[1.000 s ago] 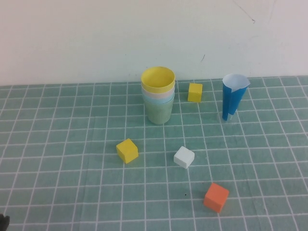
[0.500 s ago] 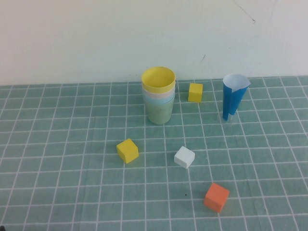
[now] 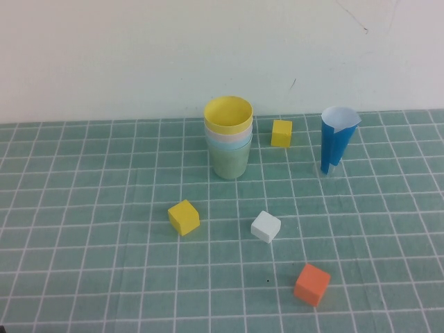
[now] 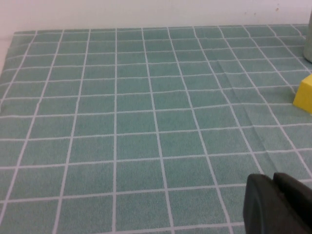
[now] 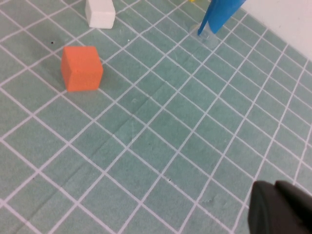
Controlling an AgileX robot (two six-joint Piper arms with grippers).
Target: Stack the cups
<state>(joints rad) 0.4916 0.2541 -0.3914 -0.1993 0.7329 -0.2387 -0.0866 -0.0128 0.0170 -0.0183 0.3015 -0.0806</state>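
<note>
The cups [image 3: 227, 137] stand nested in one upright stack at the back middle of the green grid mat. The yellow cup [image 3: 227, 114] is on top, pale pink and light blue rims show under it, and the pale green cup [image 3: 230, 161] is at the bottom. A sliver of the stack [image 4: 308, 48] shows at the edge of the left wrist view. My left gripper [image 4: 273, 178] is shut and empty, well above bare mat far from the stack. My right gripper [image 5: 276, 186] is also shut and empty over bare mat. Neither arm appears in the high view.
A dark-blue cone cup [image 3: 337, 141] with white lining stands right of the stack. Cubes lie around: yellow [image 3: 281, 132] by the stack, yellow [image 3: 183, 217], white [image 3: 266, 226] and orange [image 3: 311, 284] nearer the front. A pale wall runs behind the mat.
A dark bit of the left arm at the bottom-left corner of the high view has slipped almost out of the picture. The cups and cubes have not moved.
</note>
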